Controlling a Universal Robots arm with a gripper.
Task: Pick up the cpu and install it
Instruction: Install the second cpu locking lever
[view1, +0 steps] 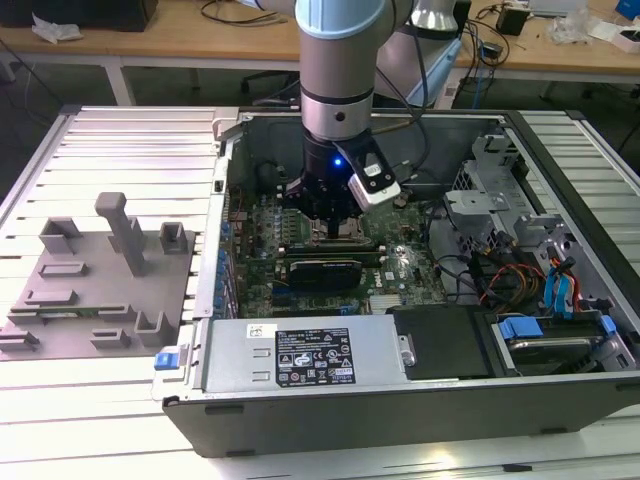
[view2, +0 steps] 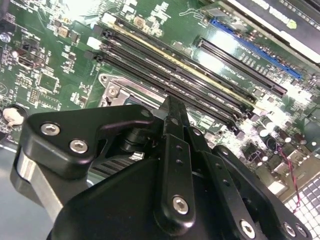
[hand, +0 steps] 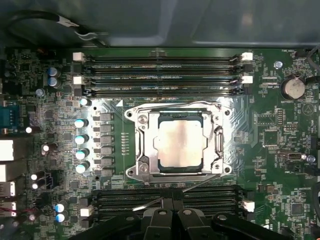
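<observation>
The cpu (hand: 181, 144) lies flat inside the metal-framed socket (hand: 138, 165) on the motherboard (hand: 270, 150), its pale top bare and nothing touching it in the first wrist view. Memory slots (hand: 160, 75) run along one side of the socket, with more on the opposite side.

In the exterior view the arm (view1: 338, 60) reaches straight down into the open computer case (view1: 400, 410), and the gripper (view1: 330, 228) hangs low over the board at the socket. Its fingers (hand: 169, 202) appear drawn together with nothing between them, though the tips are poorly seen. A grey fixture tray (view1: 100, 275) sits well apart, to the exterior view's left of the case.
</observation>
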